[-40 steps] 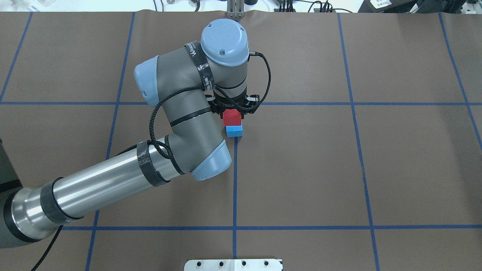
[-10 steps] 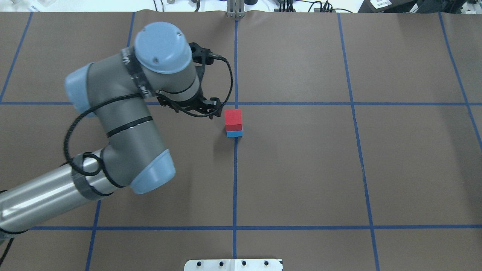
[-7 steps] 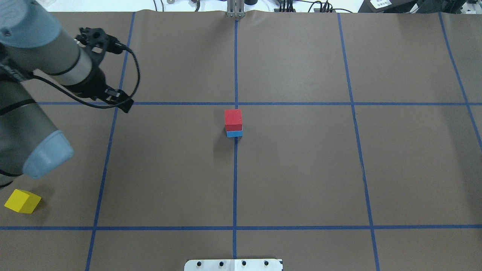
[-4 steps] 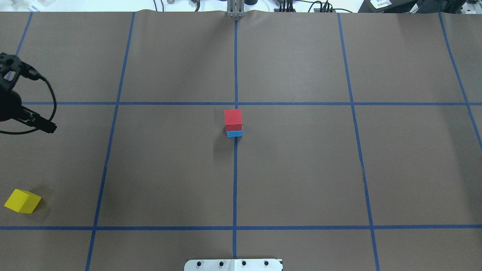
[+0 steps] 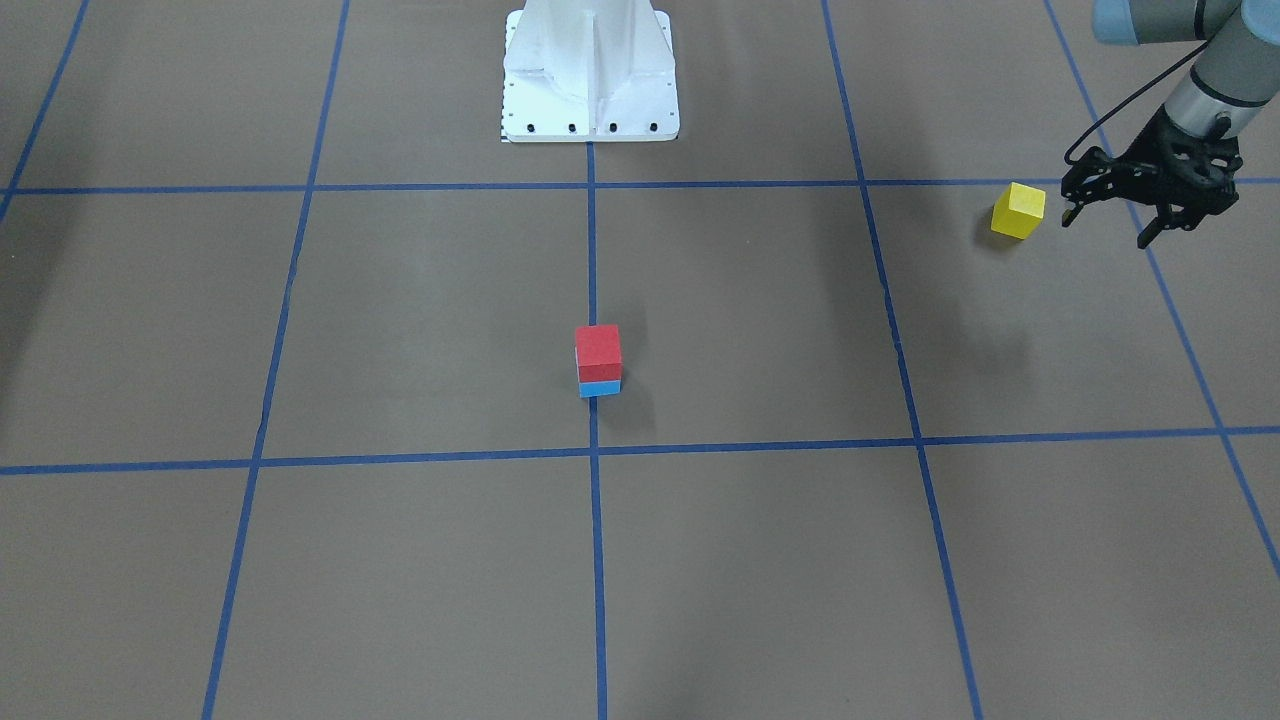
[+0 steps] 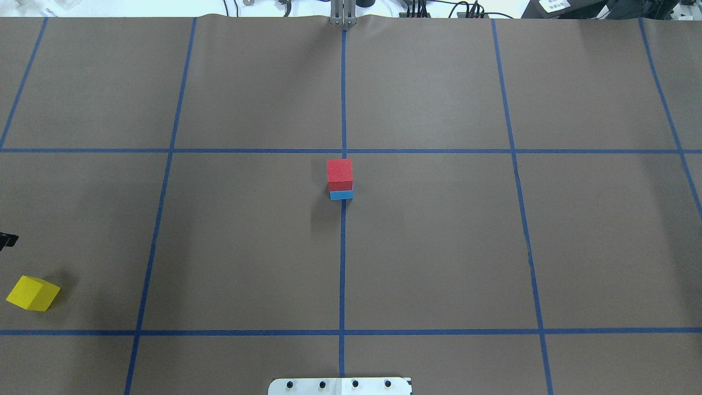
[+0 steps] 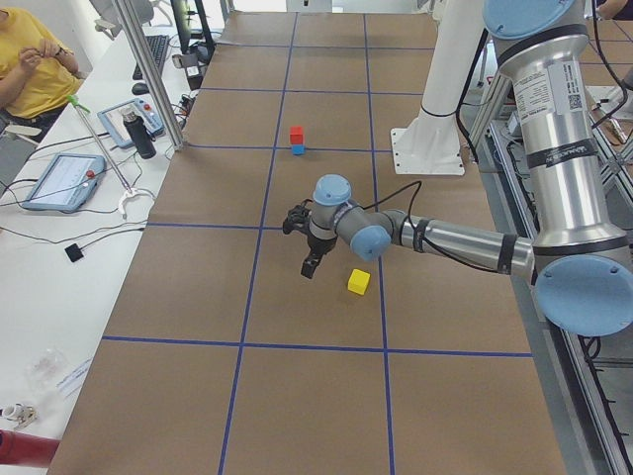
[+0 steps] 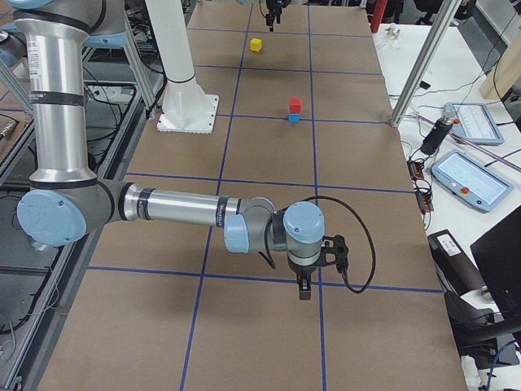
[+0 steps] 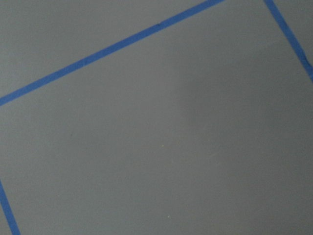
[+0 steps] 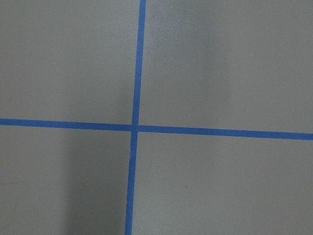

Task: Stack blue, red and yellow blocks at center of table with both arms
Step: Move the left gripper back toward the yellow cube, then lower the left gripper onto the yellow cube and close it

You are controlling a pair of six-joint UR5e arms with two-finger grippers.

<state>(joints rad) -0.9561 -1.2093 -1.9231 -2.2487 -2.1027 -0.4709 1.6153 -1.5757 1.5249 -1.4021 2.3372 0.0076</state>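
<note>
From the front, find left gripper (image 5: pixel 1105 232) open, empty, just beside yellow (image 5: pixel 1018 210); may knock it askew if lowered off-centre. From overhead, see yellow near left, red (image 6: pixel 339 171) on blue (image 6: pixel 341 195) at centre; may topple under skewed placement. From the right end, cannot tell right gripper (image 8: pixel 303 292) jaws.

Red blk (image 6: pixel 339 171) on blue (image 6: pixel 341 195); yellow (image 6: pixel 33 293) far left.

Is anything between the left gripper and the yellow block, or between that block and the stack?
Nothing visible. Only bare table lies between the left gripper and the yellow block, and between it and the red block atop the blue block.
</note>
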